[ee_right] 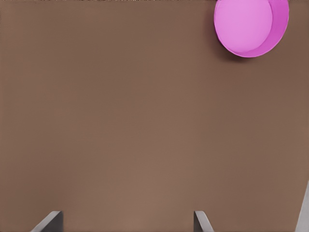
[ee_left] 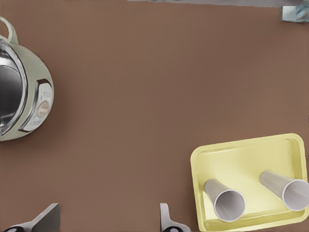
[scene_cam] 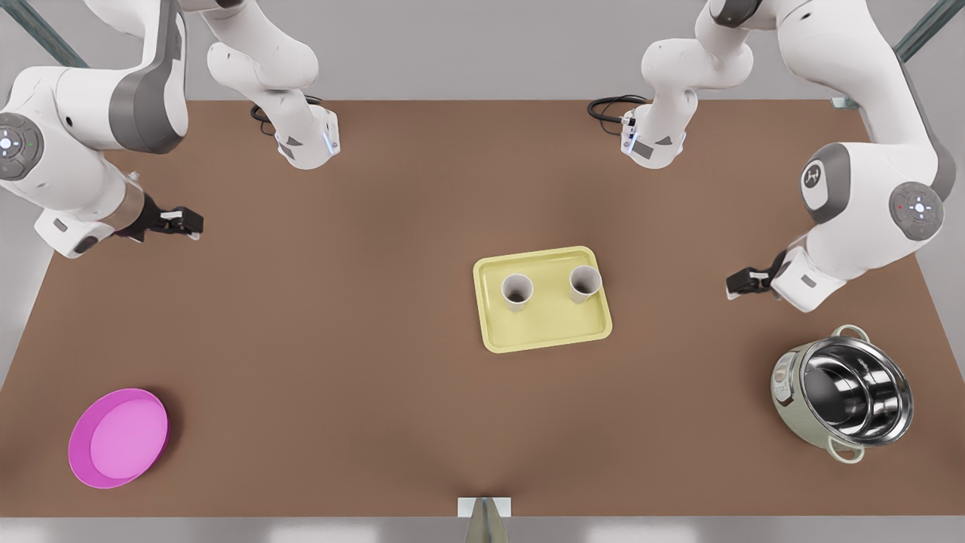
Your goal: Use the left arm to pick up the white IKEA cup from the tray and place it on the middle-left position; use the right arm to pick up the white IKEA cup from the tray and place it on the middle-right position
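A pale yellow tray [scene_cam: 494,332] [ee_left: 241,154] lies near the middle of the brown table. Two white cups stand upright in it, open ends up: one [scene_cam: 517,290] [ee_left: 289,189] toward the front view's left, the other [scene_cam: 585,283] [ee_left: 226,201] toward its right. My left gripper [scene_cam: 742,285] [ee_left: 108,215] hovers at the front view's right, well apart from the tray, fingers open and empty. My right gripper [scene_cam: 185,221] [ee_right: 126,218] hangs at the front view's far left over bare tabletop, also open and empty.
A steel pot [scene_cam: 843,398] [ee_left: 19,92] with pale green sides sits near the table's front right corner, close below the left gripper. A round magenta dish [scene_cam: 118,437] [ee_right: 250,26] sits at the front left. Bare brown tabletop flanks the tray on both sides.
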### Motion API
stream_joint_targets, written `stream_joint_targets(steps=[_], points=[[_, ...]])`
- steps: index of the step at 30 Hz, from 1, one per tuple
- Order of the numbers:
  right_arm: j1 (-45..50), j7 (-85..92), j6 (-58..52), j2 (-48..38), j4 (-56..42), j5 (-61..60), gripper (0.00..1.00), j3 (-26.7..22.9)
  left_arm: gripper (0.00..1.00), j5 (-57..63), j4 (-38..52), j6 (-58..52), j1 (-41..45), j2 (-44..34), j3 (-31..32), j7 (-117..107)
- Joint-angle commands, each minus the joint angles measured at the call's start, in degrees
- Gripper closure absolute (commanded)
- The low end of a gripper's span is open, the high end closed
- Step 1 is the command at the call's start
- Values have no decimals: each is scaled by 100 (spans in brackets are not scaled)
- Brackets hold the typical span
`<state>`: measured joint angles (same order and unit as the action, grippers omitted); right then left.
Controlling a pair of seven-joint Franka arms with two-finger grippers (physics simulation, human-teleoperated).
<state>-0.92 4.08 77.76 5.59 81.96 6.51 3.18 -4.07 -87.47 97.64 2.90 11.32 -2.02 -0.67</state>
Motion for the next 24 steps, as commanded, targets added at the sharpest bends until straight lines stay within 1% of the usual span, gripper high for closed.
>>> stream_joint_targets(steps=[1,3,4,5,7,8,9,10,12,14,15,16,18,20,21,22,23,24], points=[[5,269,179,-6,-5,-1,0,-11,0,90,10,290,17,-69,8,252],[5,269,178,-6,-5,-1,0,-2,0,151,11,299,158,37,35,225],[5,260,179,-6,-5,-1,0,7,0,521,-42,282,272,72,44,260],[22,252,187,12,4,-44,0,33,0,530,19,307,316,195,70,217],[391,-354,275,249,31,-106,0,95,0,486,10,273,378,327,70,331],[707,-960,415,434,22,-273,0,95,0,468,37,299,457,353,70,296],[1146,-1935,662,627,22,-299,0,95,0,398,37,317,343,388,8,322],[1674,-3016,933,961,-5,-317,0,104,0,82,11,273,184,388,17,375],[2518,-5196,2155,1567,-5,-449,0,121,0,73,28,202,-97,309,0,384],[3142,-6700,3772,2270,-31,-475,0,130,0,73,-42,-175,-194,274,8,427],[3353,-7307,4010,2788,-531,-475,0,130,0,-6,-24,-299,-202,204,0,515],[3599,-7799,4019,3290,-1103,-467,0,139,0,-147,10,-404,-194,177,52,559],[3783,-7931,4476,3589,-1138,-449,0,148,0,-419,46,-307,-194,90,61,612],[3995,-7940,4889,3782,-1147,-423,0,139,0,-358,72,-307,-176,54,52,612],[4065,-7940,4898,3826,-1173,-423,0,121,0,-349,72,-299,-176,19,70,595],[4144,-7940,4898,3862,-1174,-423,0,121,0,-244,63,-211,78,80,122,586],[4179,-7949,4898,3870,-1174,-423,0,121,0,106,63,-53,507,90,123,551],[4232,-7966,5012,3897,-1174,-431,0,121,0,108,72,-44,913,116,131,271]])
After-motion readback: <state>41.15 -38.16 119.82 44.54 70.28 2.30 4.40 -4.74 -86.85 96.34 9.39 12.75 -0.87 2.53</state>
